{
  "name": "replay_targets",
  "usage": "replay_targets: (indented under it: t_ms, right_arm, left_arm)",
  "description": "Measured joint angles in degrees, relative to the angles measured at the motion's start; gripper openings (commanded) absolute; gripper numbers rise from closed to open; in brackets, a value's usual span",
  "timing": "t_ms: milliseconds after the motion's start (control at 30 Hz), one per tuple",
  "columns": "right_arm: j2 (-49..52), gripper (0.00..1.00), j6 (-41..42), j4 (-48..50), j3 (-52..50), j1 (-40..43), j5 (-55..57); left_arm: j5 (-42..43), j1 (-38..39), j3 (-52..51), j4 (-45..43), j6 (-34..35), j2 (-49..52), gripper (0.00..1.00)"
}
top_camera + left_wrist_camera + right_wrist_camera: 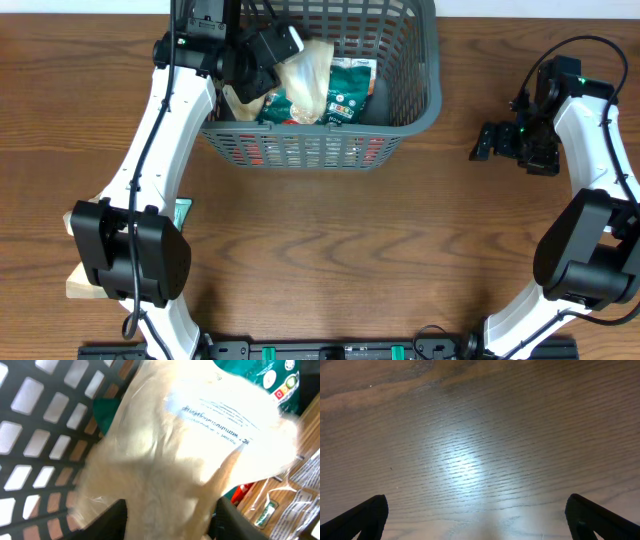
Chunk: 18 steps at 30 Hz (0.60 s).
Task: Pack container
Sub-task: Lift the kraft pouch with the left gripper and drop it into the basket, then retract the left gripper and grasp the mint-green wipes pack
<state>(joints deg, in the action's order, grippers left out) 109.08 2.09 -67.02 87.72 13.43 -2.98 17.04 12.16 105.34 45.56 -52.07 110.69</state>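
The container (pixel 425 110) is a dark grey lattice basket at the table's back middle. Inside it lie a pale translucent bag (pixel 305 75) and a green packet (pixel 350 90). My left gripper (pixel 262 60) reaches into the basket's left half. In the left wrist view its fingers (pixel 117 520) stand apart on either side of the blurred pale bag (pixel 190 450), with the lattice wall (pixel 45 420) on the left and the green packet (pixel 250 372) beyond. My right gripper (pixel 482 142) hovers over bare table right of the basket, wide open and empty (pixel 477 520).
A teal item (pixel 183 212) and a light wooden block (pixel 85 285) lie by the left arm's base. Red packets (pixel 262 150) show through the basket's front lattice. More clear-wrapped packets (pixel 300 495) lie on the basket floor.
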Motion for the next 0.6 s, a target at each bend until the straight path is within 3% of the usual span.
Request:
replay_targets:
  t_ms: [267,600]
  right_arm:
    - [0.0,0.99,0.0,-0.2,0.0,0.0,0.0]
    - [0.0,0.99,0.0,-0.3,0.0,0.0,0.0]
  left_arm:
    - [-1.0,0.0,0.0,1.0,1.2,-1.2,0.63]
    - [-8.7,0.3,0.6,-8.3,2.6,-18.6,0.66]
